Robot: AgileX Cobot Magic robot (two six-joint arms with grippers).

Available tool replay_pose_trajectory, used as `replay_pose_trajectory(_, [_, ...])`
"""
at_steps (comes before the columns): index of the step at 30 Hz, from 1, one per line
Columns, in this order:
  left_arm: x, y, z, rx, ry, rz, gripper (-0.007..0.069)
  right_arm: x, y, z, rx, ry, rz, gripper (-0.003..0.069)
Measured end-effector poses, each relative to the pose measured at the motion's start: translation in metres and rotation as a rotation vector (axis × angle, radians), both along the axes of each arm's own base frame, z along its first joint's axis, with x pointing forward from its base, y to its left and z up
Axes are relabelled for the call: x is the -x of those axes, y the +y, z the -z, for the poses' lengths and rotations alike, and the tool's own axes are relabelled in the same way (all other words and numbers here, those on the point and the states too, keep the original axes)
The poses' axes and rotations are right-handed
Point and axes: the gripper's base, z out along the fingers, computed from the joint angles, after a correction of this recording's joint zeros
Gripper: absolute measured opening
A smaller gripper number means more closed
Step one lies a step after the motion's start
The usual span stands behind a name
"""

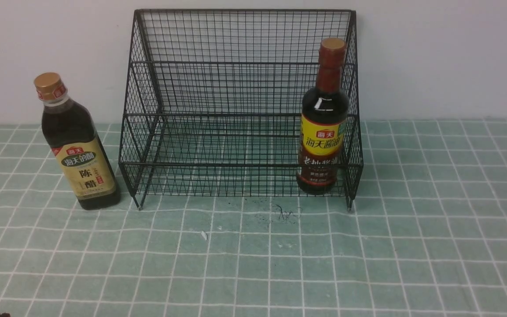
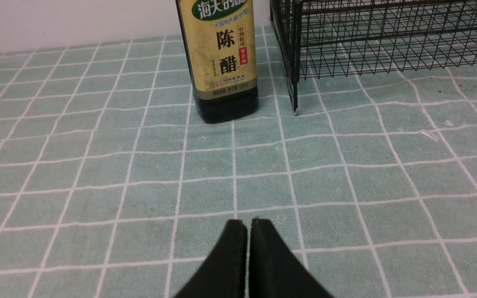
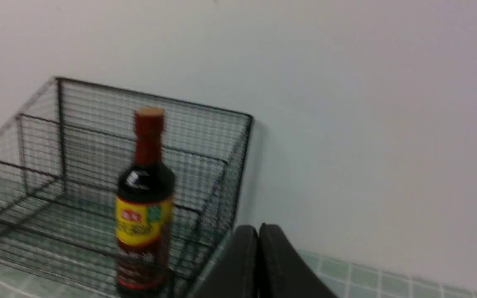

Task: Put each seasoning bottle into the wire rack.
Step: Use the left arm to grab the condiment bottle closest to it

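Squarish dark-liquid bottle, gold cap and tan label (image 1: pixel 79 149), stood outside the black wire-mesh rack (image 1: pixel 240 64), just beside its left end. The round red-necked bottle (image 1: pixel 324 132) stood inside it. Left gripper (image 2: pixel 247 227) and right gripper (image 3: pixel 258 231) were clenched and empty. The outside bottle was judged heavy, rigid, slick and breakable, best gripped across its labelled body.

Black wire rack (image 1: pixel 236 64); dark gold-capped bottle (image 1: pixel 79 149), tan label; dark red-necked bottle (image 1: pixel 324 132), yellow-red label; green tablecloth (image 1: pixel 412 246), white grid

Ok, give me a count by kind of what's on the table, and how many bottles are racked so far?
wire rack: 1
seasoning bottles: 2 (long-neck bottle inside the rack, gold-cap bottle outside, on its left)
total: 3
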Motion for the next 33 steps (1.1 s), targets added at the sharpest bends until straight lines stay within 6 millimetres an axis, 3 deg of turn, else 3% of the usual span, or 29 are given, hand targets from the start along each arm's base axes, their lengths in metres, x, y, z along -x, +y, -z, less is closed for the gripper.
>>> replay_pose_trajectory(3, [0.000,0.000,0.000,0.000,0.000,0.000,-0.0006,0.003,-0.006,0.053,0.014,0.040,0.085,-0.0014])
replay_pose_trajectory(4, [0.000,0.000,0.000,0.000,0.000,0.000,-0.0006,0.005,-0.007,0.055,0.013,0.033,0.089,-0.0014])
replay_pose_trajectory(6, [0.000,0.000,0.000,0.000,0.000,0.000,-0.0006,0.008,-0.009,0.100,0.019,0.079,0.123,-0.0014])
replay_pose_trajectory(7, [0.000,0.000,0.000,0.000,0.000,0.000,-0.0006,0.009,-0.009,0.104,0.019,0.082,0.124,-0.0014])
replay_pose_trajectory(9, [0.000,0.000,0.000,0.000,0.000,0.000,-0.0006,0.011,-0.009,0.135,0.021,0.116,0.125,-0.0014])
replay_pose_trajectory(11, [0.000,0.000,0.000,0.000,0.000,0.000,-0.0006,0.012,-0.009,0.149,0.013,0.172,0.118,-0.0014])
replay_pose_trajectory(33, [0.000,0.000,0.000,0.000,0.001,0.000,-0.0006,0.013,-0.009,0.150,-0.092,0.194,0.137,-0.0015])
